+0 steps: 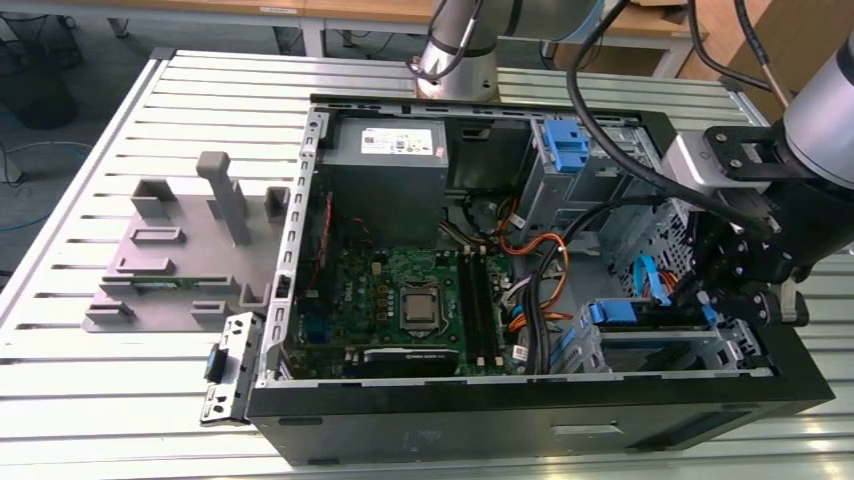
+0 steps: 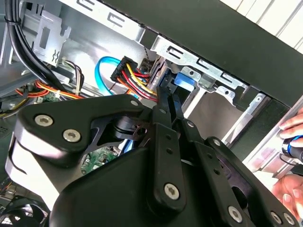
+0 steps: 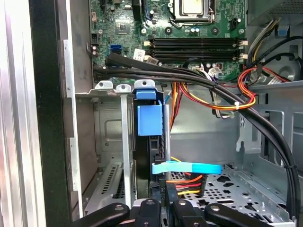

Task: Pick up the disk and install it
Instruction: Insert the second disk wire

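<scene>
Here, going from the exterior view's left, a grey fixture block (image 1: 180, 255) with upright posts sits on the slatted metal table (image 1: 80, 180), just beside the open computer case (image 1: 534, 415). Inside the case the green motherboard (image 1: 400, 295) lies flat, with the grey power-supply box (image 1: 387, 150) beyond it and a bare blue plastic bracket (image 1: 567, 145) standing in an upper bay. Toward the exterior view's right, the gripper (image 1: 727, 300) reaches down into the drive cage (image 1: 667, 350) at the case's corner.

In the first wrist view the disk (image 3: 150, 142) stands on edge in a slot of that cage, its blue carrier tab (image 3: 149, 120) facing the camera, with a flat blue data cable (image 3: 187, 167) and red-and-yellow power wires (image 3: 187, 182) just beside it. The gripper's black fingers (image 3: 147, 208) sit close together at the disk's near edge. In the second wrist view the fingers (image 2: 165, 113) lie drawn close together at the end of the thin blue-edged carrier (image 2: 182, 81), with none of it between them. A person's hand (image 2: 291, 156) shows outside the case
</scene>
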